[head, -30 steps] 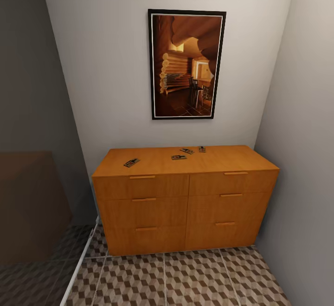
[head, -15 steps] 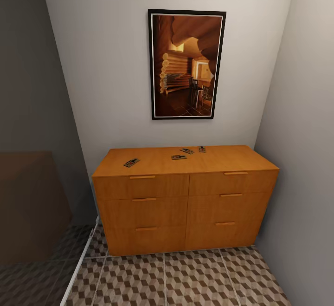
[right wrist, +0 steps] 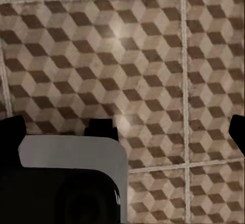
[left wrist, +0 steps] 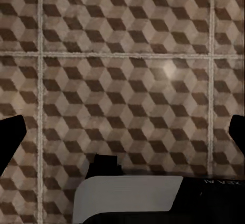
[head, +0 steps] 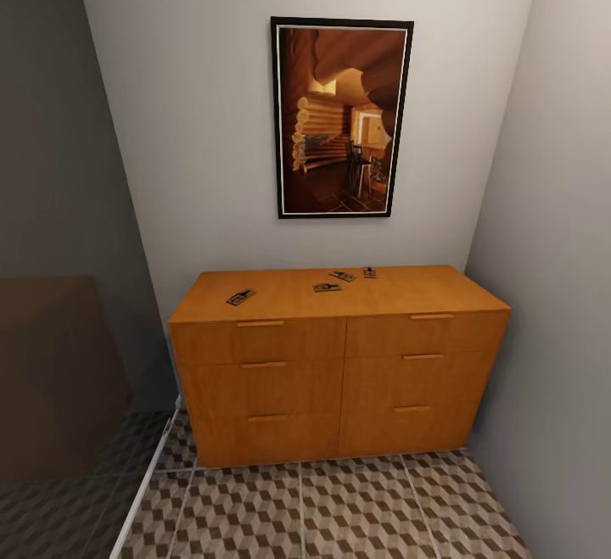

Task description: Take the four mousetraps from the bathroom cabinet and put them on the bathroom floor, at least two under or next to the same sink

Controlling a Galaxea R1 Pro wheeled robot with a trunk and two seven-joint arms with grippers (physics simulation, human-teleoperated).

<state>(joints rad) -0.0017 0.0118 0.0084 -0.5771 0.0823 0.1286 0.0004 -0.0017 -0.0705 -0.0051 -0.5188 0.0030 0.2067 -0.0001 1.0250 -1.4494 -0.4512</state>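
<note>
Four mousetraps (head: pixel 241 297) lie on the cabinet (head: pixel 339 372) top at 12 o'clock, one toward 11, three clustered near the wall. Left gripper (left wrist: pixel 122 132) and right gripper (right wrist: pixel 125 127) hang spread wide over the floor (head: pixel 339 508), empty, likely stowed for the approach.

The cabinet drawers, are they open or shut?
Shut. Every drawer front of the cabinet sits flush; none is pulled out. Four mousetraps lie on top.

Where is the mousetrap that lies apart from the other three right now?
In the head view, the lone mousetrap lies on the cabinet top near its front left corner, above the upper left drawer, left of the other three mousetraps.
</note>
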